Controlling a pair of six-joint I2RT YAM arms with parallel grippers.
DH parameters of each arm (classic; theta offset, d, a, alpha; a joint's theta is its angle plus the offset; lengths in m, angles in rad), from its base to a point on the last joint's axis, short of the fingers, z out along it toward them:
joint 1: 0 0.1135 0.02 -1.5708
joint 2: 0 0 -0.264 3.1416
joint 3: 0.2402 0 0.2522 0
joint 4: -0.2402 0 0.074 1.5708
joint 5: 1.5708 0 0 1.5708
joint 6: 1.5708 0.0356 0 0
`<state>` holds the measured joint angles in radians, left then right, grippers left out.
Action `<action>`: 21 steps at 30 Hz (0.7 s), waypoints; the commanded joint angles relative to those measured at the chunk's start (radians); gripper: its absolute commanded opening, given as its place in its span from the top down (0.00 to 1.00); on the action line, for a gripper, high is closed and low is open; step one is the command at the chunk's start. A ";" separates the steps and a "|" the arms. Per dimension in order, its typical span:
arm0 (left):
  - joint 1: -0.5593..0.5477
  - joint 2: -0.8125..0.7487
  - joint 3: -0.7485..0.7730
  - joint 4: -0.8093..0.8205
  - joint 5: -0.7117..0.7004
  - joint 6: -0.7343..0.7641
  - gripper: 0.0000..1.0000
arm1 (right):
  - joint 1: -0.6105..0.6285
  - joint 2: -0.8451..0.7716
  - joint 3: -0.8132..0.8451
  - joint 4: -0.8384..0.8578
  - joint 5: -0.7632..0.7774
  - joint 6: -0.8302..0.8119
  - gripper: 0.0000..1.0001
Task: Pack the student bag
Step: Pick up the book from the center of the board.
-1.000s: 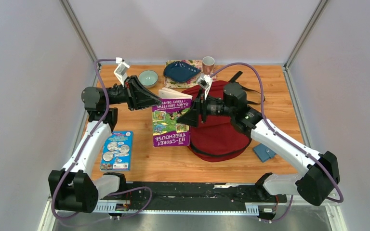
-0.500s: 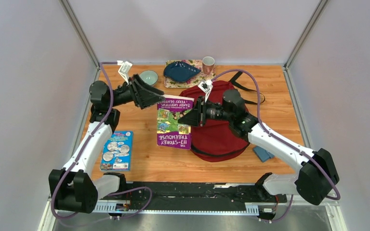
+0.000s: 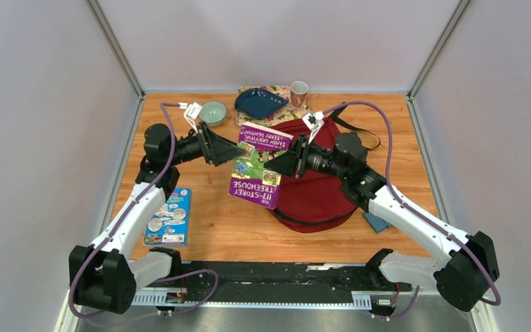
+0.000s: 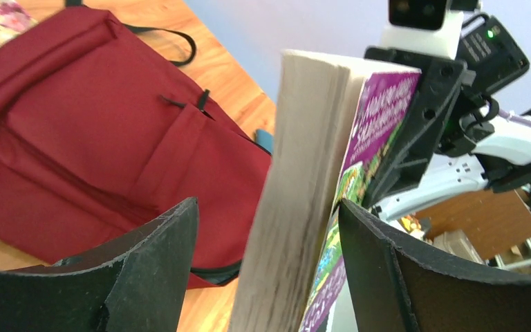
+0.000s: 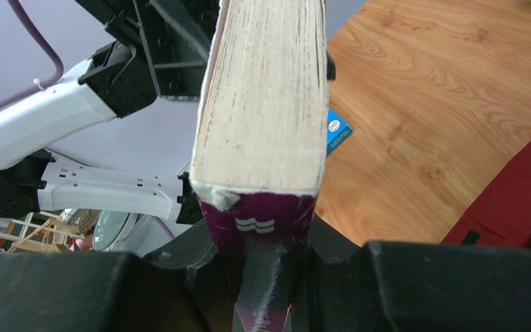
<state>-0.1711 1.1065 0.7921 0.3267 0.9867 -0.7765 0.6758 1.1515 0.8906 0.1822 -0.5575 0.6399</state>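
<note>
Wooden tabletop (image 3: 207,232) is covered, just beneath the right gripper (image 3: 276,164), by the student bag (image 3: 314,200), while a purple book (image 3: 256,173) is clamped in that gripper and straddled by the parted left gripper (image 3: 238,148); soft, limp fabric is judged best pulled by a zipper pull (image 4: 202,98).

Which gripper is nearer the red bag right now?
Right. The right gripper, shut on the purple book, hangs over the left edge of the student bag. The left gripper is farther left, beyond the book, its open fingers straddling the pages.
</note>
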 commanded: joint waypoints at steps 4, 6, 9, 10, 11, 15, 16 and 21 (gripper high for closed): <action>-0.061 -0.023 -0.091 0.346 0.059 -0.142 0.19 | -0.019 -0.045 0.037 0.158 0.007 0.043 1.00; -0.062 -0.014 -0.106 0.420 0.087 -0.197 0.19 | -0.024 -0.045 0.038 0.181 -0.022 0.063 1.00; -0.065 0.004 -0.097 0.437 0.115 -0.208 0.19 | -0.036 -0.041 0.047 0.215 -0.091 0.092 1.00; -0.068 0.009 -0.097 0.446 0.121 -0.216 0.19 | -0.042 -0.038 0.051 0.236 -0.137 0.101 1.00; -0.070 0.016 -0.100 0.465 0.125 -0.240 0.18 | -0.042 -0.035 0.054 0.247 -0.160 0.107 1.00; -0.091 0.049 -0.103 0.647 0.164 -0.343 0.18 | -0.045 -0.013 0.085 0.266 -0.286 0.113 1.00; -0.096 0.056 -0.100 0.676 0.171 -0.365 0.18 | -0.048 -0.003 0.094 0.254 -0.307 0.106 1.00; -0.111 0.096 -0.085 0.814 0.208 -0.464 0.18 | -0.054 0.019 0.165 0.110 -0.409 -0.017 1.00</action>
<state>-0.2699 1.1793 0.6800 0.9409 1.1454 -1.1446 0.6258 1.1706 0.9432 0.2852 -0.8330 0.7048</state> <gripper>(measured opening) 0.817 0.299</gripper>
